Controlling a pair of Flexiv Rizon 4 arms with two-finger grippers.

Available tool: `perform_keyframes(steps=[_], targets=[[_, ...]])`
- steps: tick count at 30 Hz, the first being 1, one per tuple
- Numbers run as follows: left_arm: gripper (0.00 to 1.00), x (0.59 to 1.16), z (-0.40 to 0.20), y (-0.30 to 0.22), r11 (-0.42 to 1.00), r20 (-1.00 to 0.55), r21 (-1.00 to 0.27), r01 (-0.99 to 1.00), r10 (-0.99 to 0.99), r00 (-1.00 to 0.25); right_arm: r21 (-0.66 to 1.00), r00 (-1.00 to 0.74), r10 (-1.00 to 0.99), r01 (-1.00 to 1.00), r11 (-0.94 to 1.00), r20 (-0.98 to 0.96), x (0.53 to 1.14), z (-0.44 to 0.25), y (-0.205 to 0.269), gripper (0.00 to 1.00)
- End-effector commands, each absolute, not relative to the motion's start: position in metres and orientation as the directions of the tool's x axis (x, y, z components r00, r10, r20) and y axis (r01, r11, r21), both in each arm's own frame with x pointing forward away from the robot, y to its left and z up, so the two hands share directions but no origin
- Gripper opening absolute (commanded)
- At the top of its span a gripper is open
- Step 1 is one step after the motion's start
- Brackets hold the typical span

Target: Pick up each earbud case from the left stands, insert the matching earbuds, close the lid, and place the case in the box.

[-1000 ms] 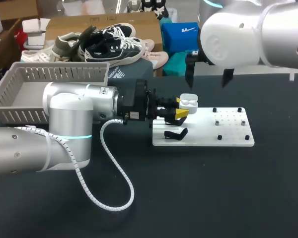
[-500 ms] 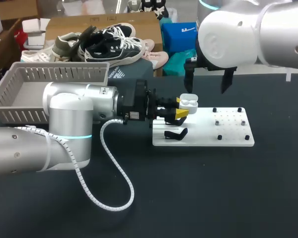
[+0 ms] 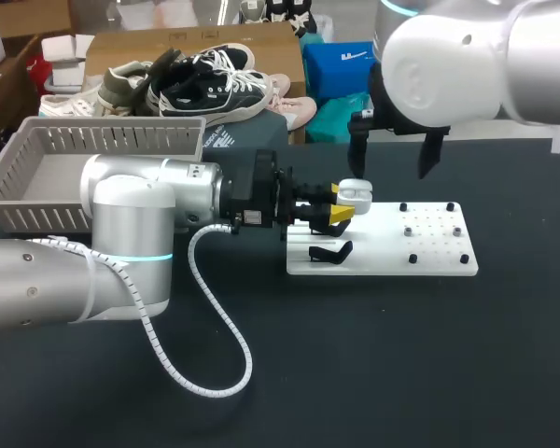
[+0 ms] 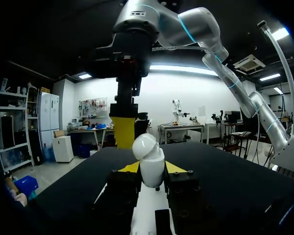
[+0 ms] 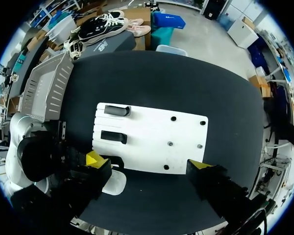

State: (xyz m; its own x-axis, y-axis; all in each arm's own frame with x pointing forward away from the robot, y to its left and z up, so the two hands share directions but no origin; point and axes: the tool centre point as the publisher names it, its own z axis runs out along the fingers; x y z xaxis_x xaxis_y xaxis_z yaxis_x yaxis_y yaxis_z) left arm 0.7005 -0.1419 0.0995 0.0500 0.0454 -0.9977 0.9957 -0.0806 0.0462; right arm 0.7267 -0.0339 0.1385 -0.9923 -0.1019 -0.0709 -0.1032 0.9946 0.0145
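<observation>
My left gripper (image 3: 341, 211) is shut on a white earbud case (image 3: 356, 193), holding it over the back left of the white board (image 3: 420, 252). In the left wrist view the case (image 4: 148, 159) stands upright between the left gripper's (image 4: 151, 170) yellow tips, with its lid partly open. My right gripper (image 3: 392, 161) hangs open above, and one of its fingers (image 4: 123, 131) stands close behind the top of the case. From the right wrist, the case (image 5: 115, 182) lies beside one finger of the right gripper (image 5: 147, 161). Two black stands (image 5: 116, 110) on the board are bare.
A grey slatted basket (image 3: 121, 127) stands at the back left, behind my left arm. Small black pegs (image 3: 413, 258) dot the board's right half. The left arm's white cable (image 3: 215, 373) loops over the black table in front.
The right gripper has shifted a little sideways beside the case. The case's lid, raised with the earbuds showing before, is still not fully shut. The left arm has not moved.
</observation>
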Motion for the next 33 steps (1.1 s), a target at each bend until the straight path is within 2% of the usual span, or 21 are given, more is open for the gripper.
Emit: perform_keyframes(steps=[1, 10, 18, 25, 33], targets=[[0.0, 0.701, 0.099, -0.142, -0.08, -0.998, 0.047, 0.996, 0.043, 0.051, 0.018, -0.991, -0.106, -0.108, 0.994, -0.088, 0.717, 0.142, -0.036, 1.0], [0.0, 0.701, 0.099, -0.142, -0.08, -0.998, 0.047, 0.996, 0.043, 0.051, 0.035, -0.985, -0.074, -0.081, 0.996, -0.156, 0.72, 0.148, -0.042, 1.0], [0.0, 0.697, 0.104, -0.137, -0.081, -0.998, 0.048, 0.996, 0.044, 0.051, 0.134, -0.954, -0.011, -0.054, 0.989, -0.3, 0.729, 0.156, -0.057, 1.0], [0.0, 0.692, 0.115, -0.115, -0.022, -0.998, 0.04, 0.999, 0.049, 0.041, 0.198, -0.94, 0.018, -0.053, 0.979, -0.34, 0.73, 0.158, -0.067, 1.0], [0.0, 0.694, 0.128, -0.067, 0.102, -0.995, 0.042, 0.994, 0.093, 0.033, 0.247, -0.932, -0.008, -0.105, 0.963, -0.363, 0.723, 0.156, -0.077, 1.0]])
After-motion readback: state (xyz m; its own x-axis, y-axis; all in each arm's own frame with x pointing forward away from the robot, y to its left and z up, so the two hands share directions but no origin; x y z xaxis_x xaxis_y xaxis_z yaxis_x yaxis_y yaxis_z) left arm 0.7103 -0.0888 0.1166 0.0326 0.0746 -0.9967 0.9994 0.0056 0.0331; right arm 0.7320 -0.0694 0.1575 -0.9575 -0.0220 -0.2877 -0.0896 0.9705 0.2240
